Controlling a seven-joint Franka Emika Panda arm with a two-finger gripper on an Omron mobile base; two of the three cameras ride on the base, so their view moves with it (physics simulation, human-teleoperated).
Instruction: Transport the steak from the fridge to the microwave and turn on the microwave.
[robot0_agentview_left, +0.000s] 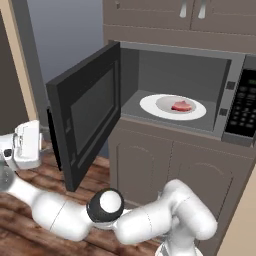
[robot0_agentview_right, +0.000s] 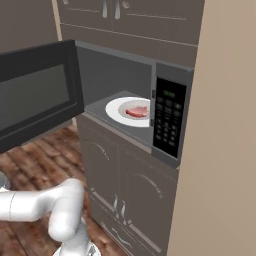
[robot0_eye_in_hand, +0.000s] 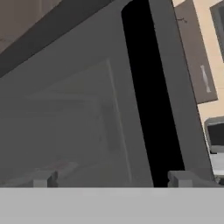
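I read the left base view from left to right. At the far left my gripper (robot0_agentview_left: 25, 145) sits low, outside the swung-open microwave door (robot0_agentview_left: 87, 117). In the hand view its fingertips (robot0_eye_in_hand: 41, 179) stand spread wide with nothing between them, facing the door's outer panel up close. The door lies to the gripper's right, its long edge running toward the cavity. Further right, the steak (robot0_agentview_left: 182, 106) rests on the turntable plate (robot0_agentview_left: 150, 106) inside the microwave (robot0_agentview_left: 230, 70). The keypad panel (robot0_agentview_left: 246, 105) sits at the far right. I judge door closure as the step pending: push rightward.
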